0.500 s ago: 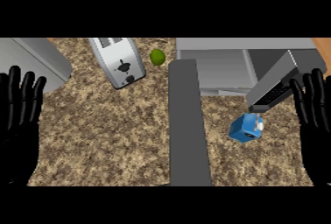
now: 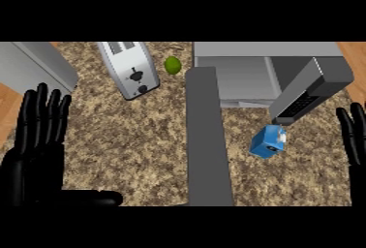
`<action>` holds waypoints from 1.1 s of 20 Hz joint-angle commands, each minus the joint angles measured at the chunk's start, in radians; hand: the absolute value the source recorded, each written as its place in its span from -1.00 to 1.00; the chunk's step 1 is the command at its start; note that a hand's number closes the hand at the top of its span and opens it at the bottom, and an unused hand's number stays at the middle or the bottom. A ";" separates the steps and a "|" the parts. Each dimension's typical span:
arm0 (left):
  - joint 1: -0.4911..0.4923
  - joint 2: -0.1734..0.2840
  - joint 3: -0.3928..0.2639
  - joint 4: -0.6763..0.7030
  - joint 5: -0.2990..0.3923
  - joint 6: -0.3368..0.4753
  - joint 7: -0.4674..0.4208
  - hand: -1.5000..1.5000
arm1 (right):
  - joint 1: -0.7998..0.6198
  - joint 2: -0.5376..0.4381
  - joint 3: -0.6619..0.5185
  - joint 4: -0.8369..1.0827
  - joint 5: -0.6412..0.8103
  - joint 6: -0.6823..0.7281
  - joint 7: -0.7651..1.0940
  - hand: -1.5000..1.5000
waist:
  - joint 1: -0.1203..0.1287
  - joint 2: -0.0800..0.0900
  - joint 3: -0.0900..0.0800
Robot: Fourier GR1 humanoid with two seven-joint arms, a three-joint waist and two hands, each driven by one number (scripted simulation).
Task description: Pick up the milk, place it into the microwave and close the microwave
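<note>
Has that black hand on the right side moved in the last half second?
Yes. The right hand has slid outward toward the view's right edge, away from the blue milk carton, which lies in the same spot below the microwave's keypad panel.

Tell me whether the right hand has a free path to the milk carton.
Probably yes. The right hand is open at the right edge, and bare counter lies between it and the milk carton. The microwave's keypad panel stands just above the carton, not between them.

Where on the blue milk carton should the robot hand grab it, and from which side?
Probably across the milk carton's flat blue side faces, with the right robot hand coming in from the right. The carton stands apart on the counter, tilted in view, and the microwave's keypad panel crowds its far side.
</note>
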 commanded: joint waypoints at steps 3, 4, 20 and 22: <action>0.204 -0.011 -0.132 -0.051 0.012 0.065 -0.070 -1.00 | 0.161 0.024 0.118 -0.126 0.093 0.010 -0.003 -1.00 | 0.003 -0.002 -0.001; 0.205 0.003 -0.051 -0.092 0.058 0.002 -0.040 -1.00 | 0.157 0.080 0.224 -0.119 0.177 -0.054 -0.004 -1.00 | 0.006 -0.002 -0.001; 0.631 0.048 -0.009 -0.184 0.190 -0.190 -0.306 -1.00 | 0.224 0.056 0.229 -0.009 0.293 -0.107 -0.102 -1.00 | 0.012 -0.001 -0.001; 0.761 0.023 -0.072 -0.217 0.142 -0.220 -0.409 -1.00 | 0.231 0.053 0.219 0.000 0.281 -0.109 -0.123 -1.00 | 0.017 -0.003 -0.001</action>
